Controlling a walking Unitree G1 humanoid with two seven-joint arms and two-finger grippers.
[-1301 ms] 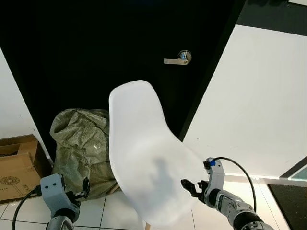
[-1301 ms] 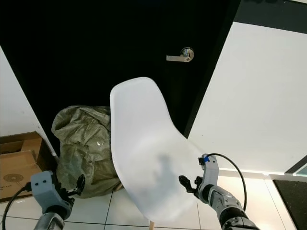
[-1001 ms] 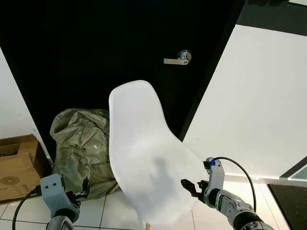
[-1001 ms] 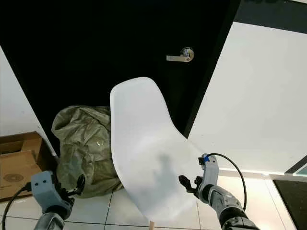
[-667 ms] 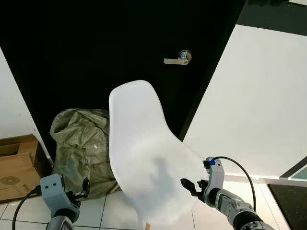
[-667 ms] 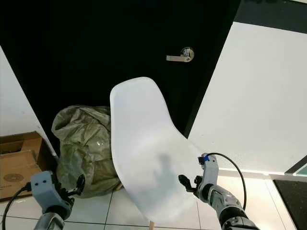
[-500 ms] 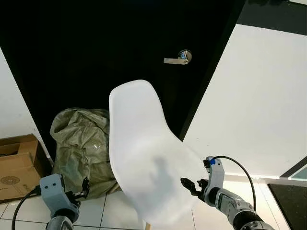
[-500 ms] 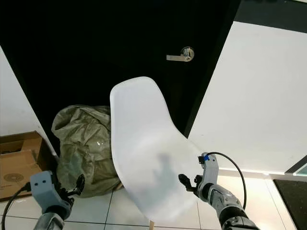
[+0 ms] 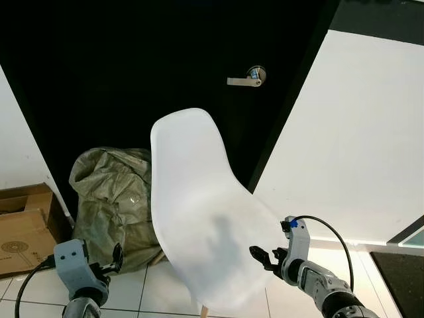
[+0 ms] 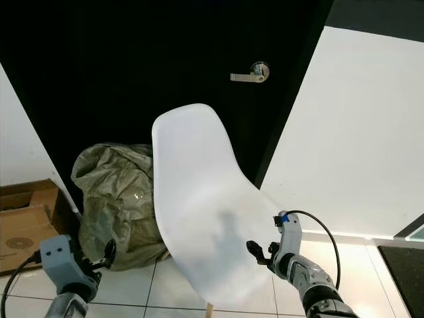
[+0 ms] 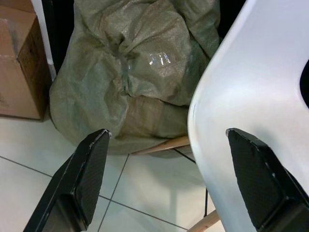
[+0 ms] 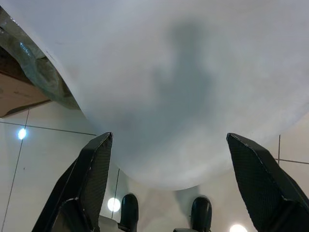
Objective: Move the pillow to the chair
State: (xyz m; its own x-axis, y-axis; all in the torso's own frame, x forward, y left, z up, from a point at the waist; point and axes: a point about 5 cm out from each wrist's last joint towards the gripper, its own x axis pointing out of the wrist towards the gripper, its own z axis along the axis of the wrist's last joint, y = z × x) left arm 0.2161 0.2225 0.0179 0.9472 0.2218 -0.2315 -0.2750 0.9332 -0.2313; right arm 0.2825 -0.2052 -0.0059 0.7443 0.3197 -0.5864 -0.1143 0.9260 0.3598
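**A:** Left eye view has a white chair [image 9: 199, 212] right in the middle, standing on a pale tiled floor [image 9: 149, 291] in front of a black door [image 9: 132, 66] with a silver handle [image 9: 246, 78]. The seat is bare. I can't spot a pillow in any of the shots.

**B:** What's the lumpy thing next to it?

**A:** A crumpled olive-green sack [image 9: 112, 205], slumped on the floor against the door, just beside the chair on the robot's left. Left of that sits a cardboard box [image 9: 23, 228] by the white wall [image 9: 16, 146]. Could be something soft inside the sack, can't tell.

**B:** And the arms?

**A:** Both are in front of the robot. The left gripper [image 11: 169, 179] is well above the floor facing the sack and the chair's left edge, fingers [image 11: 84, 176] spread wide with nothing between them. You can see the chair's wooden legs [image 11: 161, 144] through the gap.

**B:** Right one?

**A:** The right gripper [image 12: 171, 183] sits just off the front right edge of the seat, pointing at it. Its fingers [image 12: 94, 179] are spread wide too, and it's carrying nothing. It's close to the chair, not touching as far as I can see.
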